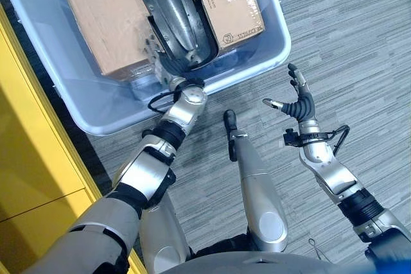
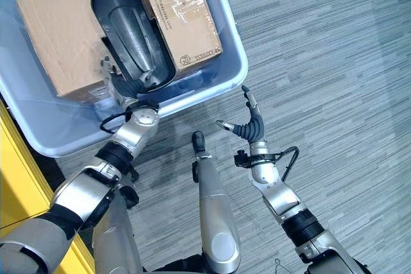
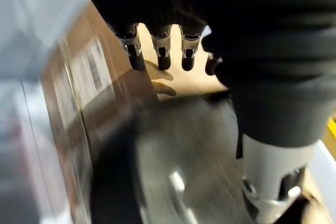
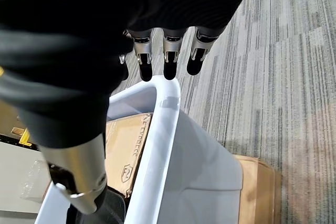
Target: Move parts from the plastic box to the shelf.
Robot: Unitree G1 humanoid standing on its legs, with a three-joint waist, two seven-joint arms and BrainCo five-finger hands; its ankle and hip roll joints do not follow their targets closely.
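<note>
- Left eye view, nearest the robot: the right hand (image 1: 299, 102) hangs over bare grey striped carpet (image 1: 359, 43), its dark-tipped fingers straight and spread, its thumb out to the side, with nothing in it. Open floor lies all round this hand, and the box's near corner stands just off to its left.
- Beyond and left of that hand, the left hand (image 1: 156, 52) reaches over the near rim of the plastic box (image 1: 273, 20) and lies at the near end of the dark part (image 1: 173, 11). Most of the hand shows beside the part's left edge, but whether its fingers grip the part cannot be told; the left wrist view shows the fingers (image 3: 160, 51) fairly straight above brown cardboard, with the part's curved dark surface just below them.
- The plastic box is pale blue-grey, smooth, with rounded corners and a thick rolled rim.
- One dark part lies inside: long, rounded and ribbed, of dull grey-black moulded material, resting on top of the cartons.
- Two flat brown cardboard cartons fill the box, one (image 1: 99, 17) left of the part and one (image 1: 234, 1) right of it with clear tape across its top.
- Left of the left arm, a yellow shelf edge (image 1: 29, 120) runs diagonally, close along the box's left wall.
</note>
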